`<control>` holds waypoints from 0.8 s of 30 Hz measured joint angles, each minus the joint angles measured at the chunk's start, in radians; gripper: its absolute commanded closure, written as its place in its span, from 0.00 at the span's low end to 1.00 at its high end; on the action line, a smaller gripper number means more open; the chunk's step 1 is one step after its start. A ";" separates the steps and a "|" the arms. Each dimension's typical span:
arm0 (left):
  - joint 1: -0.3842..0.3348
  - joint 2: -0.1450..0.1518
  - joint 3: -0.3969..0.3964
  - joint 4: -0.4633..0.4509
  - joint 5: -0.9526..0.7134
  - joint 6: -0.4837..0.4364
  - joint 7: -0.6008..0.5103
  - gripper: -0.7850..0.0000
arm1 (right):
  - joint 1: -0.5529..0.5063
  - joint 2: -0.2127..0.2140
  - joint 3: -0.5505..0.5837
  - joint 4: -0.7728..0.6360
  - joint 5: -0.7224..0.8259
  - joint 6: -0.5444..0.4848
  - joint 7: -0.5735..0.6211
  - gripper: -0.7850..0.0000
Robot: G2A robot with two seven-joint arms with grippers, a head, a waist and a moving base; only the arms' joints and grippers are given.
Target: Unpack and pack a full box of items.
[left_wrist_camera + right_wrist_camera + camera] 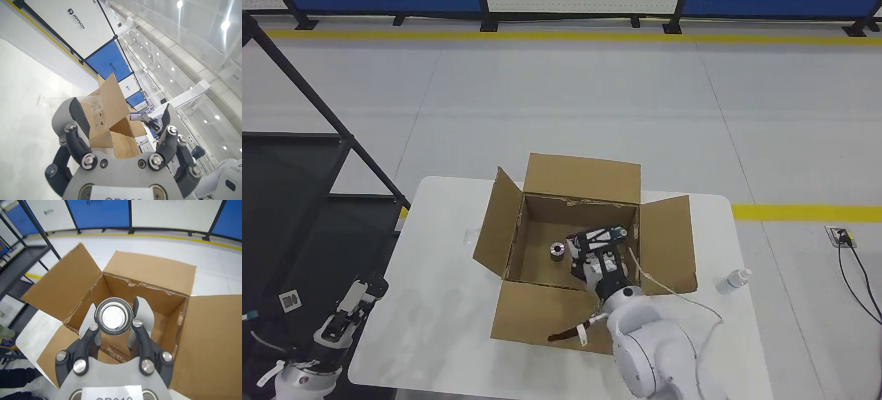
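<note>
Cardboard box (582, 178) sits at the centre of the top view, all four flaps folded out, on the white table (442, 300). My right gripper (567, 250) is over the open mouth, and the metal can (556, 250) shows as a small silver ring at its tip, towards the left side of the opening. Whether the can is down inside or just above the rim, I can't tell from up here. My left gripper (364, 294) is in the lower left corner of the frame, off the table's near left edge and well apart from the box. A small bottle (734, 281) stands near the table's right edge.

Over to the left wrist view: my left gripper (121, 106) has its jaws spread wide with nothing between them. Beyond them stands the box (111, 98), one flap sticking up.

Now the right wrist view: my right gripper (115, 306) is pinching the can (114, 316) by its sides, one finger on either side (I'm looking straight at its round metal end). Behind it is the box (151, 268), its brown inside walls and floor on show.
</note>
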 measured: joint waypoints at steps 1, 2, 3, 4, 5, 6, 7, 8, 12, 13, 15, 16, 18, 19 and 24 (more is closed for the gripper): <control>0.000 0.000 0.000 0.000 0.000 0.000 0.000 0.00 | 0.047 -0.009 -0.020 0.061 0.000 0.024 0.012 1.00; 0.000 0.000 0.000 0.000 0.000 0.000 0.000 0.00 | 0.105 -0.021 -0.043 0.140 0.005 0.055 0.023 1.00; 0.000 0.000 0.000 0.000 0.000 0.000 0.000 0.00 | 0.145 -0.031 -0.058 0.198 0.014 0.077 0.028 1.00; 0.000 0.000 0.000 0.000 0.000 0.000 0.000 0.00 | 0.184 -0.040 -0.070 0.255 0.024 0.097 0.030 1.00; 0.000 0.000 0.000 0.000 0.000 0.000 0.000 0.00 | 0.229 -0.051 -0.081 0.327 0.042 0.118 0.031 1.00; 0.000 0.000 0.000 0.000 0.000 0.000 0.000 0.00 | 0.261 -0.059 -0.086 0.380 0.056 0.133 0.029 1.00; 0.000 0.000 0.000 0.000 0.000 0.000 0.000 0.00 | 0.289 -0.065 -0.092 0.432 0.059 0.151 0.022 1.00; 0.000 0.000 0.000 0.000 0.000 0.000 0.000 0.00 | 0.320 -0.074 -0.102 0.495 0.047 0.171 0.013 1.00; 0.000 0.000 0.000 0.000 0.000 0.000 0.000 0.00 | 0.386 -0.099 -0.122 0.657 0.070 0.206 -0.010 1.00; 0.000 0.000 0.000 0.000 0.000 0.000 0.000 0.00 | 0.394 -0.104 -0.126 0.686 0.073 0.213 -0.013 1.00; 0.000 0.000 0.000 0.000 0.000 0.000 0.000 0.00 | 0.410 -0.114 -0.126 0.742 0.098 0.215 -0.018 0.91; 0.000 0.000 0.000 0.000 0.000 0.000 0.000 0.00 | 0.416 -0.117 -0.124 0.763 0.107 0.213 -0.021 0.82; 0.000 0.000 0.000 0.000 0.000 0.000 0.000 0.00 | 0.423 -0.123 -0.117 0.801 0.130 0.207 -0.028 0.54; 0.000 0.000 0.000 0.000 0.000 0.000 0.000 0.00 | 0.426 -0.125 -0.114 0.814 0.138 0.204 -0.031 0.42; 0.000 0.000 0.000 0.000 0.000 0.000 0.000 0.00 | 0.427 -0.130 -0.088 0.847 0.163 0.191 -0.054 0.25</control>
